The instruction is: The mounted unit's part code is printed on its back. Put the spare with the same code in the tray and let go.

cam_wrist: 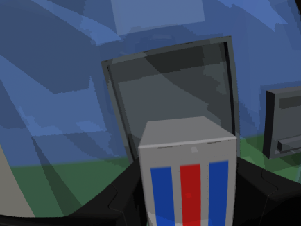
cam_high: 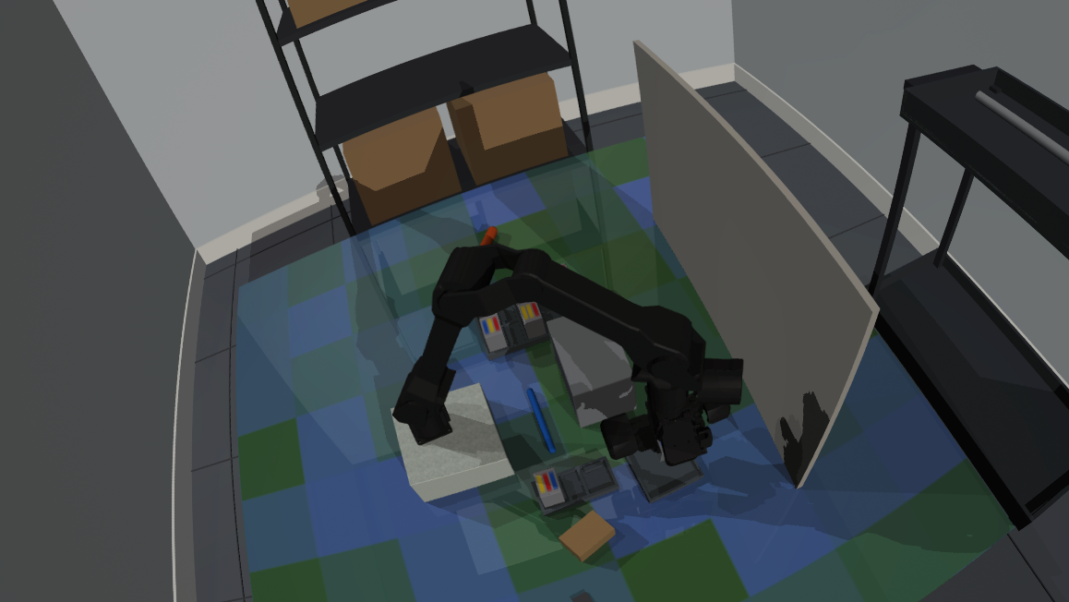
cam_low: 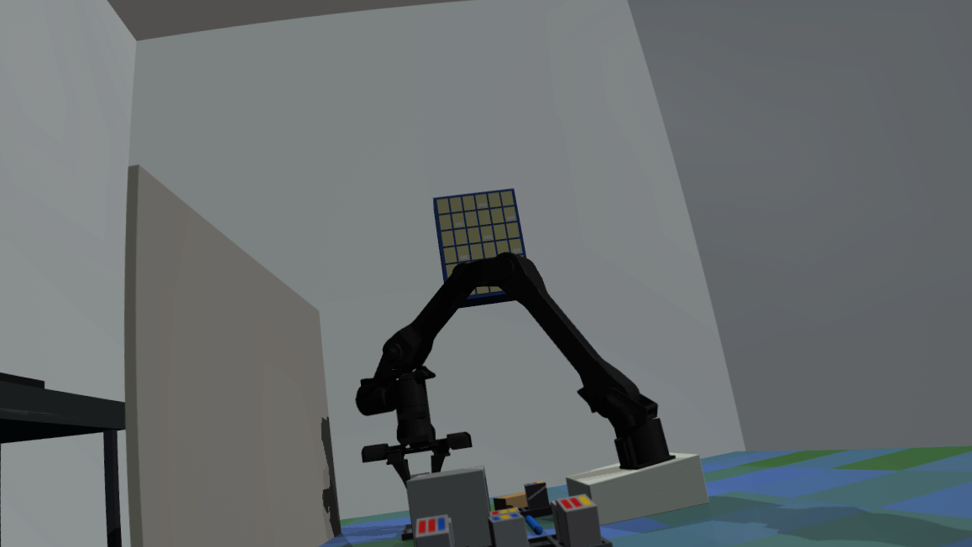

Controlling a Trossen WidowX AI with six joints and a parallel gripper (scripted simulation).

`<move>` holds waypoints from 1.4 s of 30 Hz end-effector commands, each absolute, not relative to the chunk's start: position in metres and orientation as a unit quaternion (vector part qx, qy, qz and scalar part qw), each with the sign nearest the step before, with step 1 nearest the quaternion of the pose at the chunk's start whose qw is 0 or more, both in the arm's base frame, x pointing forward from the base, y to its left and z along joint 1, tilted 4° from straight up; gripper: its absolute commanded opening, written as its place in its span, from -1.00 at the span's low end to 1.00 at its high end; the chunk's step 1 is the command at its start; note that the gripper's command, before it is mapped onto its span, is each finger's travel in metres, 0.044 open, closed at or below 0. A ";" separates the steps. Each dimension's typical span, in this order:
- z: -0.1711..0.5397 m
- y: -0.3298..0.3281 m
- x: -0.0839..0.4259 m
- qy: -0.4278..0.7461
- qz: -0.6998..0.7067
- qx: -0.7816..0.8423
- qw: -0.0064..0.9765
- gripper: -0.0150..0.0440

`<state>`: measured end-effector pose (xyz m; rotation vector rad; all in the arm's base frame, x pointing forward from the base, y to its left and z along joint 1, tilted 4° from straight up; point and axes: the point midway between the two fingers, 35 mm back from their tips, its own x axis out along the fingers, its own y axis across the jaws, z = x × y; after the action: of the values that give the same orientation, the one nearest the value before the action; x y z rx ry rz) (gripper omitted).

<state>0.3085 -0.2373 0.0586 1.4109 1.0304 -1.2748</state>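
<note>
If the gripper [cam_high: 667, 457] [cam_low: 420, 475] [cam_wrist: 179, 157], grasping 1 striped spare [cam_wrist: 190, 194], releases early, it may topple on the tray [cam_high: 652, 494] [cam_wrist: 233, 87] rim (height unclear).

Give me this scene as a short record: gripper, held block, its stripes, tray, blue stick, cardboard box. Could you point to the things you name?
gripper [cam_high: 667, 448] [cam_wrist: 179, 157]: closed on the held block
held block [cam_wrist: 188, 131]: gray, above the tray or its edge
stripes: blue, red, blue
tray [cam_high: 652, 496] [cam_wrist: 166, 51]: dark, shallow, no block resting inside that shows
blue stick [cam_high: 541, 420] [cam_low: 533, 523]: lying beside the white base block [cam_high: 460, 483] [cam_low: 645, 492]
cardboard box [cam_high: 587, 535]: small, near the divided holder [cam_high: 574, 486]
</note>
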 end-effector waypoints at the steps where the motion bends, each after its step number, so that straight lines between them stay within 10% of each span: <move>1: 0.055 -0.238 0.308 0.418 -0.523 0.575 0.469 -0.49; 37: 0.024 -0.234 0.307 0.419 -0.523 0.575 0.469 -0.49; 42: 0.027 -0.234 0.307 0.421 -0.520 0.576 0.470 -0.05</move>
<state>0.3071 -0.2336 0.0262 1.4113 1.0312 -1.2748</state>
